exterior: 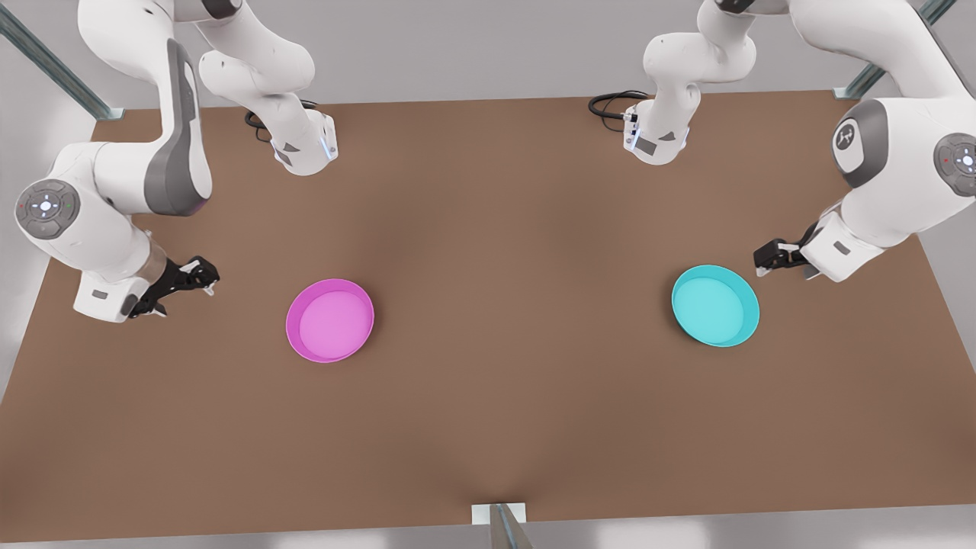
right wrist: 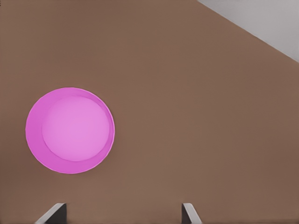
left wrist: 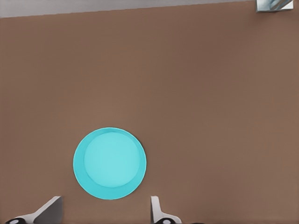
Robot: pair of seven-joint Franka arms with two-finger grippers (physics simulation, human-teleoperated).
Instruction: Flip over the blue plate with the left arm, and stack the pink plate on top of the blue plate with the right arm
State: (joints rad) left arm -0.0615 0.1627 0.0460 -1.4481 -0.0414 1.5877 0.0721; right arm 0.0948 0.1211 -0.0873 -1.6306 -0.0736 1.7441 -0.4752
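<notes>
The blue plate (exterior: 715, 306) lies open side up on the brown table at the front view's right; in the left wrist view the blue plate (left wrist: 110, 163) sits just beyond my fingers. My left gripper (exterior: 765, 258) (left wrist: 105, 211) hovers open beside the plate's far right rim, holding nothing. The pink plate (exterior: 329, 319) (right wrist: 70, 130) lies open side up at the front view's left. My right gripper (exterior: 200, 279) (right wrist: 122, 211) hangs open to the left of it, well apart and with nothing between its fingers.
The brown table (exterior: 503, 229) stretches wide between the two plates. Both arm bases (exterior: 305, 145) (exterior: 656, 137) stand at the far edge with black cables. A metal post (exterior: 503, 526) stands at the near edge.
</notes>
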